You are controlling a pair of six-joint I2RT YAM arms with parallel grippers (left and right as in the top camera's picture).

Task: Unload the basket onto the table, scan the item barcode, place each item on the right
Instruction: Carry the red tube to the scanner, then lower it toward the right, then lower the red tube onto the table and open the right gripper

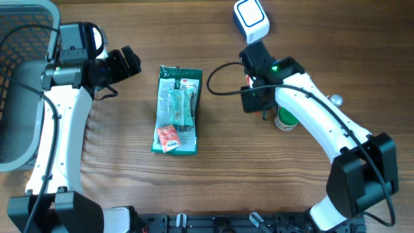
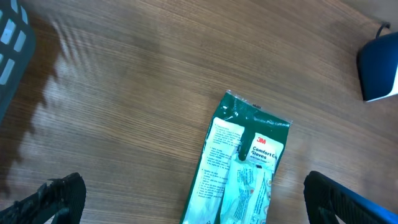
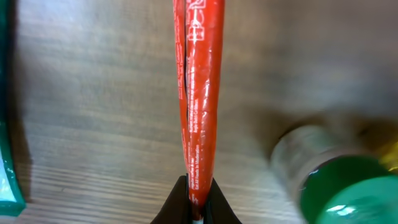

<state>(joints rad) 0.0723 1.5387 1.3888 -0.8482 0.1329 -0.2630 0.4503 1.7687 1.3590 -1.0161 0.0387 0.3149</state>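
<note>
We are pinching the red packet [image 3: 199, 93] edge-on in our closed right gripper [image 3: 194, 202], right of centre overhead. Its long axis is pointing up-frame toward the scanner [image 1: 251, 18] just above. Our left gripper [image 1: 128, 62] is hanging open, farther off at upper left.

table [image 1: 129, 168]: wood, visible grain, matt
glove packet [image 1: 178, 110]: glossy plastic film, crinkled
red sachet [image 3: 200, 93]: shiny plastic
basket [image 1: 16, 116]: matt plastic
scanner [image 1: 251, 18]: smooth plastic

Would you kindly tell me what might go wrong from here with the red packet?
1. The right gripper pinches the red packet only at one edge, so it may slip or flop.
2. The green-capped bottle stands close beside it; a swing to the right may topple it.
</note>
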